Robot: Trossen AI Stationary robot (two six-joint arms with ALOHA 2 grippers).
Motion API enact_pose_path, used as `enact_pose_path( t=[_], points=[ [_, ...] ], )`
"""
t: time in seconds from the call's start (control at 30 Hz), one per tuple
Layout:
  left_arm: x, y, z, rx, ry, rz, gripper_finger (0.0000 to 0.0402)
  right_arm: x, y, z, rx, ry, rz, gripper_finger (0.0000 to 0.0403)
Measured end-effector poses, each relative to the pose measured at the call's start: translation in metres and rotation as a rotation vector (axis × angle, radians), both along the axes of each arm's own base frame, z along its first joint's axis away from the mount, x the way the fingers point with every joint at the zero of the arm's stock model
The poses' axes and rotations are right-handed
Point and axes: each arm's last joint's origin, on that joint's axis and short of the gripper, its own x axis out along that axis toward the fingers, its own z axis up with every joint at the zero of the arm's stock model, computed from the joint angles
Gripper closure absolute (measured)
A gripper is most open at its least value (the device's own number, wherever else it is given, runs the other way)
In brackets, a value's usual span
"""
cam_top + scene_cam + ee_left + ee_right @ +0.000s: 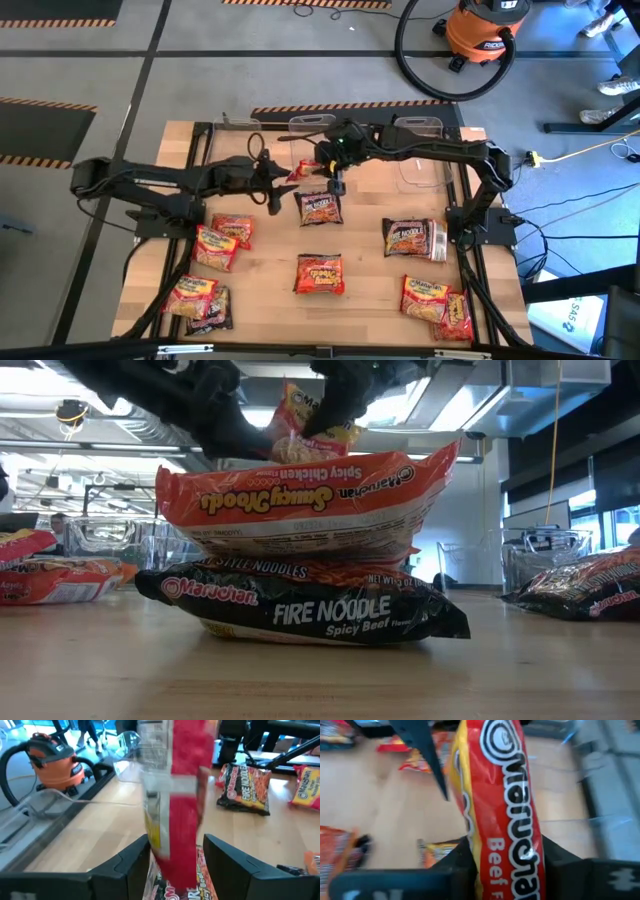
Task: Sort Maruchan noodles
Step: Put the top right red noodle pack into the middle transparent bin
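Table (370, 250) with ramen packets scattered: pair at 9 o'clock (222, 240), pile at 7 (198, 302), one at centre-bottom (320, 274), dark one at 3 (412, 238), pair at 5 (437, 300), dark one just above centre (320, 208). Clear tubs (420, 150) along the 12 o'clock edge.

Both arms meet above table centre, toward 12. A red packet (303, 168) hangs in the air between them; in the low view it shows above the near stack (310, 510).

Right gripper (507, 851) is clamped on the red packet (505, 795), fingers tight on either side. Left gripper (175, 852) straddles the same packet (182, 780), fingers apart with a gap on each side, not pinching it.

Looks like a handover, right arm taking. To do it well: left fingers should clear the packet fully before either arm pulls away, or the wrapper may snag and twist. Back the left arm straight off toward 9. Right should keep a firm pinch since the glossy film looks slippery, and carry it to the tub for reds at 12 without swinging.
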Motion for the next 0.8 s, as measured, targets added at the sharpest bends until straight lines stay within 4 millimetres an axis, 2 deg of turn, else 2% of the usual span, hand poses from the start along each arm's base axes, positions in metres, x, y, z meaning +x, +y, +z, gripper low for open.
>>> enact_pose_path(
  t=[0.13,0.27,0.43,0.6,0.8],
  points=[
    [-0.011,-0.002,-0.009,0.006,0.008,-0.016,0.0225,-0.001,-0.01,0.013,-0.122,-0.017,-0.072,0.0318],
    [-0.017,-0.004,-0.029,-0.012,-0.021,-0.042,0.0225,-0.002,-0.035,0.019,-0.178,-0.036,-0.161,0.031],
    [-0.022,-0.005,-0.046,-0.041,-0.051,-0.057,0.0225,0.001,-0.075,0.014,-0.175,-0.025,-0.23,0.0314],
    [-0.022,-0.006,-0.047,-0.042,-0.054,-0.059,0.0225,0.011,-0.116,0.008,-0.123,-0.018,-0.241,0.0314],
    [-0.022,-0.005,-0.047,-0.039,-0.053,-0.051,0.0225,0.019,-0.157,-0.006,-0.056,0.074,-0.247,0.0313]
  ],
)
